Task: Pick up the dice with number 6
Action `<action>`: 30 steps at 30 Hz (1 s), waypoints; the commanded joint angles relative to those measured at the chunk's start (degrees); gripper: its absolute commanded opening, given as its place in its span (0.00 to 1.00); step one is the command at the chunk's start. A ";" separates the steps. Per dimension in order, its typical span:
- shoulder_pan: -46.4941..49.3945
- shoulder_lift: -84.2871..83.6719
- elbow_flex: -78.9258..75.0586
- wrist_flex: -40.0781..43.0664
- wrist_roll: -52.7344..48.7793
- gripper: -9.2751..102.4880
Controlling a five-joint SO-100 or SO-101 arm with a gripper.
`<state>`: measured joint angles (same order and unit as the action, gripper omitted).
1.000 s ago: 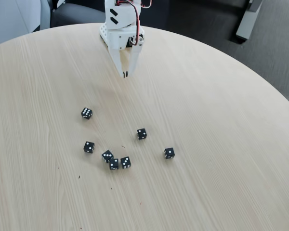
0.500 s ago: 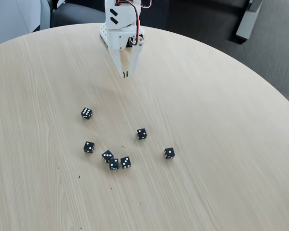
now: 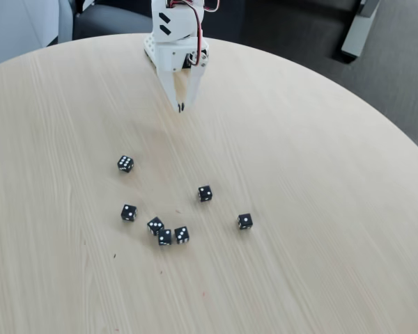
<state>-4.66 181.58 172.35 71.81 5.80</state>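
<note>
The near part of the round, pale wood-grain desk (image 3: 320, 209) lies bare in the fixed view, with only a few dark specks on it. No writing or brand mark can be read anywhere; the only markings are the white pips on the dice.

Further in sits a loose group of small black cube dice. Two of them touch or nearly touch side by side: the left die of the pair (image 3: 165, 237) and the right die of the pair (image 3: 182, 235), the latter showing three pips. Just up and left of these is a tilted black die (image 3: 155, 225). Left of the cluster stands a two-pip die (image 3: 129, 213), and off to the right, apart from the rest, a one-pip die (image 3: 244, 221). A little beyond the cluster sits another two-pip die (image 3: 205, 193).

Further still, alone on the left, is the dice with number 6 (image 3: 125, 163), its top face showing two rows of three pips (it has open desk on every side).

A wide stretch of bare desk separates the dice from the white plastic arm (image 3: 174, 35) at the far edge. The arm leans in over the desk with its white pincer (image 3: 181, 106) pointing down toward the viewer, tips drawn together with nothing between them, well apart from every die. Beyond the rim on the right lies dark floor (image 3: 376, 83).
</note>
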 commanded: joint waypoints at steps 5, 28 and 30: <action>-0.26 0.35 -0.44 -0.35 1.93 0.08; -0.35 -29.53 -27.07 -0.35 6.59 0.11; -0.35 -35.16 -31.82 -0.35 8.26 0.12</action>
<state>-4.39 150.91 145.99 71.81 12.13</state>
